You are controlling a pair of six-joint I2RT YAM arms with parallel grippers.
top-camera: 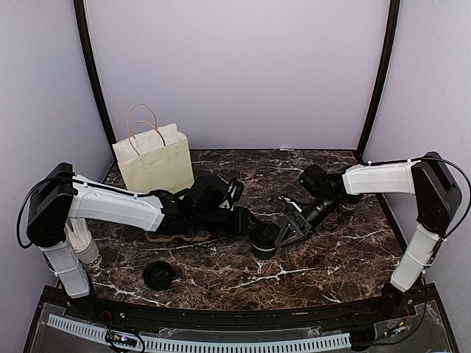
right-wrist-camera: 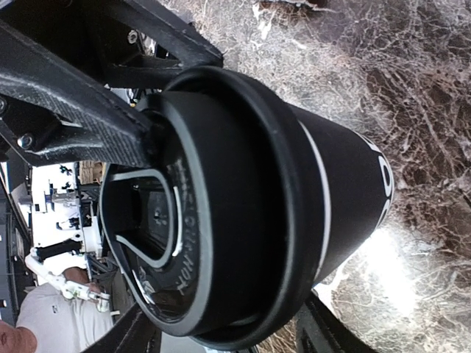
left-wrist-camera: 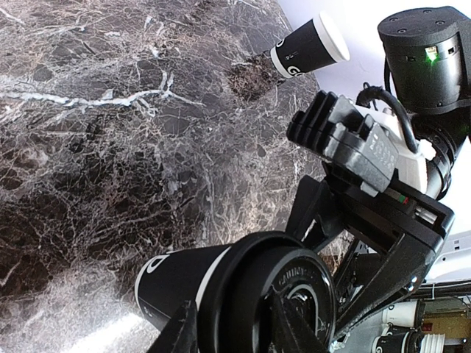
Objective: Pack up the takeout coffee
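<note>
Two grips here: my left gripper (left-wrist-camera: 237, 329) clamps the takeout coffee (top-camera: 263, 241), right gripper (right-wrist-camera: 228, 332) sits astride it, contact unclear, so I close gently w/o tilting, bag (top-camera: 154, 165) at 11 o'clock.

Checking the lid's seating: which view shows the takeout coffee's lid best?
Right wrist: the lid fills the frame, rim and embossed lettering clear. Left wrist crops it at the bottom; top external shows a tiny dark disc.

The paper bag (top-camera: 156, 163) sits behind-left of the takeout coffee (top-camera: 263, 239), loose lid (top-camera: 158, 274) front-left.
</note>
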